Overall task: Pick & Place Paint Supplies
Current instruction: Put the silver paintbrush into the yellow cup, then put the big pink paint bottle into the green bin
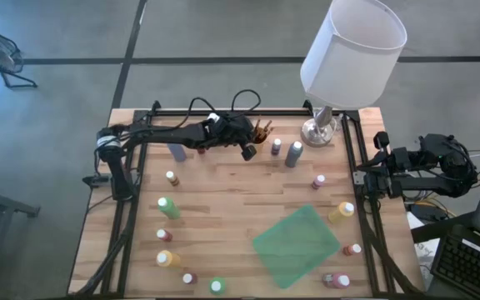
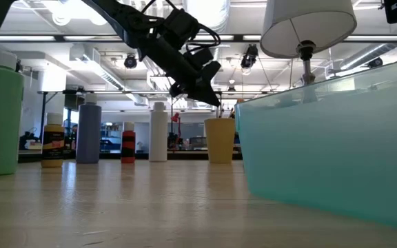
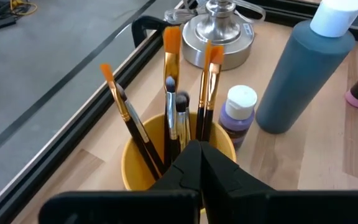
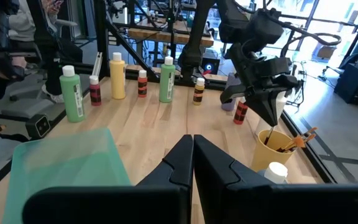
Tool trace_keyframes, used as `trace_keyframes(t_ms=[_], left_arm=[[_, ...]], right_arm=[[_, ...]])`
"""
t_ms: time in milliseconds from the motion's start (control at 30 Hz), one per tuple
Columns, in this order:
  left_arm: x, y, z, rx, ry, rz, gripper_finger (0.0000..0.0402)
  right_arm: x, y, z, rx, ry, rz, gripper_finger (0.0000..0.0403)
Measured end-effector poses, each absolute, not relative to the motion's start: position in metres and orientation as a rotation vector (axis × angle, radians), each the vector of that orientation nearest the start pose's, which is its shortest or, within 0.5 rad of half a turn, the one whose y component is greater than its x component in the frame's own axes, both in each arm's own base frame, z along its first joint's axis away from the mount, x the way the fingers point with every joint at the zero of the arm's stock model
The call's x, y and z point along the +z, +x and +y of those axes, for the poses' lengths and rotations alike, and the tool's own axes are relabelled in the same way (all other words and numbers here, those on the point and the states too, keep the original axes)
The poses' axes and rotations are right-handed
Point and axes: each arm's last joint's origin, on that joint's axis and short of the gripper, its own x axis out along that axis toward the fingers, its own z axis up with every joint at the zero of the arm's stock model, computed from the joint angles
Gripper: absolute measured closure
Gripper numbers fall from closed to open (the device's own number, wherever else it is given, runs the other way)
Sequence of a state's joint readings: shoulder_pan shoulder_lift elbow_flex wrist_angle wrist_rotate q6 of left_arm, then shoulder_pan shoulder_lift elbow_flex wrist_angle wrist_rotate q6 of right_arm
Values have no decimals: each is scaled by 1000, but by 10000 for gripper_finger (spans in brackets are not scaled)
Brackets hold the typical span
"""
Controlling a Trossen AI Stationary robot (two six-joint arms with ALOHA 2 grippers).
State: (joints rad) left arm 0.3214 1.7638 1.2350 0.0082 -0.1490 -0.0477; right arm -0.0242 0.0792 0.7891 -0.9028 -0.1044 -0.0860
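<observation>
Currently, thin stiff brushes (image 3: 169,106) in yellow cup (image 3: 132,165): light, slippery, likely best pinched mid-handle; left gripper (image 3: 199,163) poised above, fingers closed empty; right gripper (image 4: 192,155) closed, idle.

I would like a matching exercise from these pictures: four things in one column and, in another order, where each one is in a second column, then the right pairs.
Things
1. yellow cup of brushes
2. green tray
3. lamp
4. right hand

Places
A. at the table's right edge, shut, waiting
B. far right corner of the table
C. near right part of the table, set at an angle
D. by the far edge, under the shut left hand

Pairs: 1-D, 2-C, 3-B, 4-A
</observation>
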Motion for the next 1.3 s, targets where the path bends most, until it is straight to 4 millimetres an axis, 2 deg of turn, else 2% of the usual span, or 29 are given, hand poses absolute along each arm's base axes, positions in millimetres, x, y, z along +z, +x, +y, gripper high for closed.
trace_keyframes(t_ms=[133, 567, 900, 1300], left_arm=[[243, 374, 129, 473, -96, 511, 389], [247, 375, 129, 464, -49, 511, 308], [279, 381, 130, 458, -6, 431, 302], [319, 384, 126, 444, -13, 485, 302]], right_arm=[[311, -2, 3, 88, -74, 189, 394], [311, -2, 3, 89, -74, 189, 394], [311, -2, 3, 89, -73, 189, 394], [311, -2, 3, 89, -74, 189, 394]])
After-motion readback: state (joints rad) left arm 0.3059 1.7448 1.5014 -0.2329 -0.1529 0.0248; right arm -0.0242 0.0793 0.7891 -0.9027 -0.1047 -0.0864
